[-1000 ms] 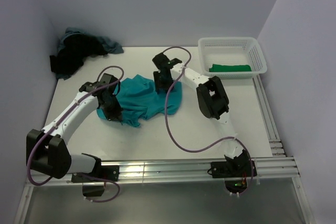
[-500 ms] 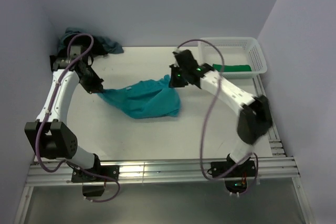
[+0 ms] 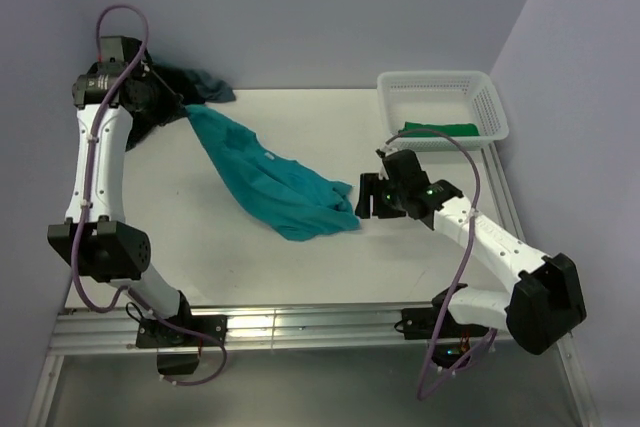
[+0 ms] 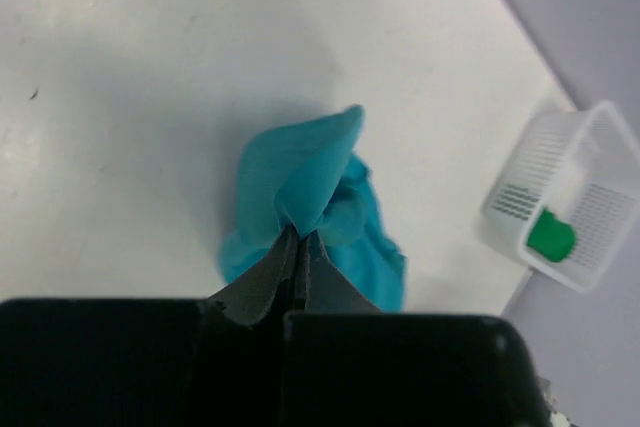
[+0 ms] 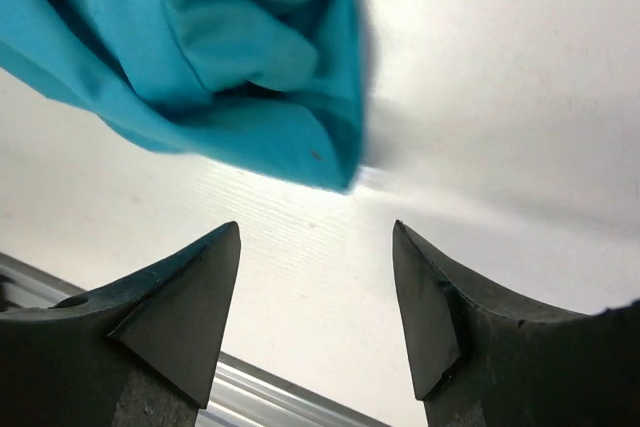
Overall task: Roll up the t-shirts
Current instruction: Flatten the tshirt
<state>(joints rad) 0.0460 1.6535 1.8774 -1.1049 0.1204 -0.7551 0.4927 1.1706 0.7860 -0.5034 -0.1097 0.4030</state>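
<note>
A bright teal t-shirt (image 3: 280,182) hangs stretched in a slant from the back left down to the table's middle. My left gripper (image 3: 182,107) is raised at the back left and shut on one corner of it; in the left wrist view the left gripper (image 4: 298,239) pinches teal t-shirt cloth (image 4: 300,172). My right gripper (image 3: 362,197) is low beside the shirt's lower right end, open and holding nothing. In the right wrist view the right gripper (image 5: 316,234) has bare table between its fingers, the teal t-shirt (image 5: 230,57) just ahead. A green t-shirt (image 3: 437,129) lies in the basket.
The white lattice basket (image 3: 492,107) stands at the back right, also seen as the basket (image 4: 590,162) from the left wrist. A heap of dark and dusty blue t-shirts (image 3: 207,84) lies in the back left corner, partly hidden by the left arm. Metal rails (image 3: 300,322) run along the near edge.
My left gripper has carried the shirt's corner up and toward the back left, stretching the shirt out. The right gripper has let go, opened and drawn back to the right and nearer.
</note>
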